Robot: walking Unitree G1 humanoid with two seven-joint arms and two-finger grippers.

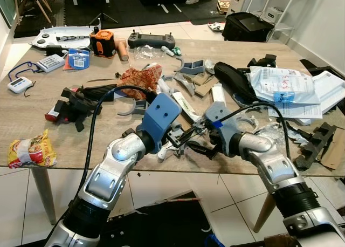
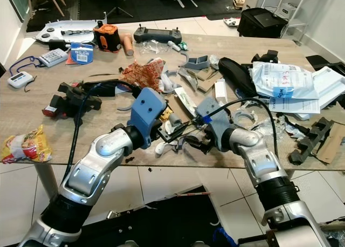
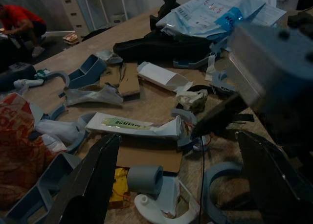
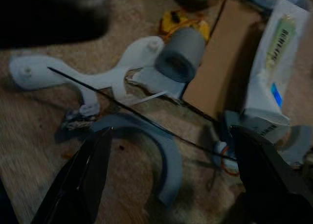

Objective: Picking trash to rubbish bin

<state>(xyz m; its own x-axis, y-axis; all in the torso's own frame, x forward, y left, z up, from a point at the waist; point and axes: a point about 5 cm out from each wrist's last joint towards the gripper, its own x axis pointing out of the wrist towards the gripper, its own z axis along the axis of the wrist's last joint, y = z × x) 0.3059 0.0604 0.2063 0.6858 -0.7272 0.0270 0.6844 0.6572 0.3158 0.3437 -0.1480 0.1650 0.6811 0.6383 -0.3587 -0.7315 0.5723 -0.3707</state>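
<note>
Your left pincer (image 1: pixel 180 138) and right pincer (image 1: pixel 197 144) meet nose to nose over the near part of the surface (image 1: pixel 32 112). In each wrist view the black fingers (image 3: pixel 90 185) stand wide apart with only a thin black strand between them; the right one's fingers (image 4: pixel 83 180) straddle a grey arc (image 4: pixel 161 160) and a white bracket (image 4: pixel 98 77) lying on the wood.

The trash sits in a heap just ahead of both pincers: a flattened white carton (image 3: pixel 139 127) with a green label whose print is too blurred to read, a brown card (image 3: pixel 149 158) under it, a grey roll (image 3: pixel 145 177) on the card's near edge, and a scrap of yellow (image 3: pixel 119 185) beside the roll.

Readable writing is scarce. The white mailer (image 1: pixel 280 85) on your right carries red handwriting and a blue label, both too small to make out. A yellow snack bag (image 1: pixel 31 150) with red print lies alone at the near left corner. A red patterned wrapper (image 1: pixel 141 77) sits mid-surface, left of the heap.

Further back you have an orange box (image 1: pixel 102 43), a blue card (image 1: pixel 78 59), a black controller (image 1: pixel 151 40), and a white handset (image 1: pixel 20 84) on a blue cord. A black pouch (image 1: pixel 233 80) lies right of centre, and black brackets (image 1: pixel 315 142) near the right edge.

The surface is pale wood on slanted legs over white floor tiles (image 1: pixel 161 187). Beyond it a dark rug (image 1: pixel 135 9) and a black case (image 1: pixel 248 26) sit on the floor. In the left wrist view a person in red (image 3: pixel 19 21) crouches far off.
</note>
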